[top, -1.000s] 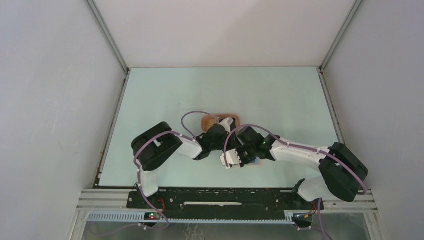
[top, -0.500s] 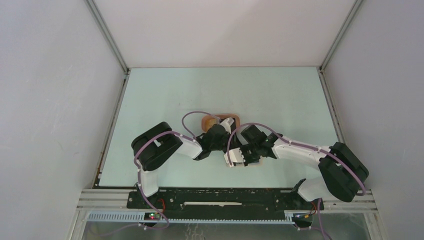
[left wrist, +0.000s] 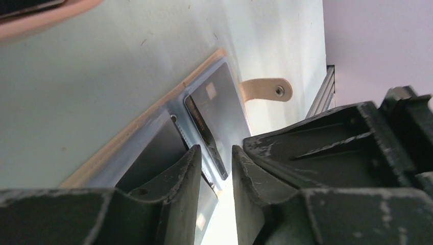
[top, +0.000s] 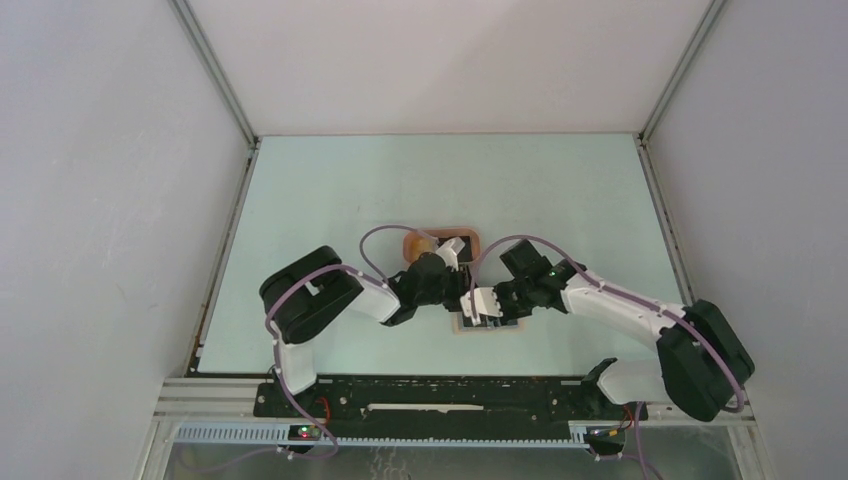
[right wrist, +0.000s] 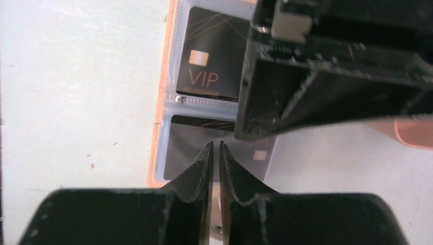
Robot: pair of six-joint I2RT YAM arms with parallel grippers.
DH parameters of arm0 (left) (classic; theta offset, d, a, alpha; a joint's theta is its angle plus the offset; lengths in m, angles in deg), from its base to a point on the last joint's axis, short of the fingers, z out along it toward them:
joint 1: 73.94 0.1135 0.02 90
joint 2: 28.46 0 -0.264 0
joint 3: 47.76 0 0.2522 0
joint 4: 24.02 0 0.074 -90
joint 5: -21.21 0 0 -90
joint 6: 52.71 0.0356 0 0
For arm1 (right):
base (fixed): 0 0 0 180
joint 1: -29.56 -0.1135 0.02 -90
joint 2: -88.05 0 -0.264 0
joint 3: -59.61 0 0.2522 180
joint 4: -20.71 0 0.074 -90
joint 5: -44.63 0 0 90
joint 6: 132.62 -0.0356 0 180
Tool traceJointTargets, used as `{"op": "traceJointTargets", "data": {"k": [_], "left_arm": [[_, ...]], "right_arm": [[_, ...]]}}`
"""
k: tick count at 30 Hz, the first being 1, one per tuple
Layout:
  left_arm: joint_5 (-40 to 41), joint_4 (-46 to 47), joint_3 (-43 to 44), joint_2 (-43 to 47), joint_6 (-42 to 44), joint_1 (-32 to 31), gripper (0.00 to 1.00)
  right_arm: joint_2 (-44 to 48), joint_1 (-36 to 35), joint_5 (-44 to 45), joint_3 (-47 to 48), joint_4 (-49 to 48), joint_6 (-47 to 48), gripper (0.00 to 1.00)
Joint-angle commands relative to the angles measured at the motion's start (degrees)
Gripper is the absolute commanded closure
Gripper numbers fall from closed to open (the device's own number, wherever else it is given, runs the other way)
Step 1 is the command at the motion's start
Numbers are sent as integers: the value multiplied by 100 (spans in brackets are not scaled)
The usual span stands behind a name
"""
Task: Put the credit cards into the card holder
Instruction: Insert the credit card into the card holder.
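The card holder lies open on the table, tan rim around clear sleeves; its snap tab sticks out to one side. A black VIP credit card sits in the far sleeve and a second black card in the near one. From the left wrist, a dark card shows tilted at the fold. My right gripper hovers over the near sleeve, its jaws a narrow slit apart with nothing between. My left gripper is open and empty just above the holder.
A salmon-pink oval tray stands just behind the two grippers, its corner also in the right wrist view. The left gripper's black body overhangs the holder's left side. Grey walls enclose the table on three sides.
The right arm has swung right and back, uncovering part of the holder. Its jaws have parted from shut to a thin slit. The left jaws have widened a little.
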Motion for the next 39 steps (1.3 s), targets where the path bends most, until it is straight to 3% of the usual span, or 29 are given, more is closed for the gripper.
{"op": "traceJointTargets", "data": {"k": [1,9,15,20,24,30,35,39], "left_arm": [[75,-238,-368,368,425,20,65],[263,-138,-703,1168,846,-43,64],[609,-170,-941,2221,1595,-197,64],[1104,-1051,-840,3270,2460,-489,63],[1496,-1450,-830,4079,2951,-725,62],[1680,-1733,-948,5115,3223,-756,61],[1940,-1807,-1076,5772,3397,-756,46],[2071,-1706,-1232,5995,3362,-756,26]], "right_arm": [[563,177,-678,174,528,50,80],[956,853,-1667,613,1159,-529,73],[1126,1273,-2285,974,1447,-1831,67],[1448,1598,-2576,1000,1565,-2629,61],[1607,2077,-2969,1000,1549,-3139,49],[1290,2386,-3252,1123,1835,-3545,47],[514,2389,-3595,1489,2505,-3576,47],[139,2247,-3223,1519,2388,-3833,47]]}}
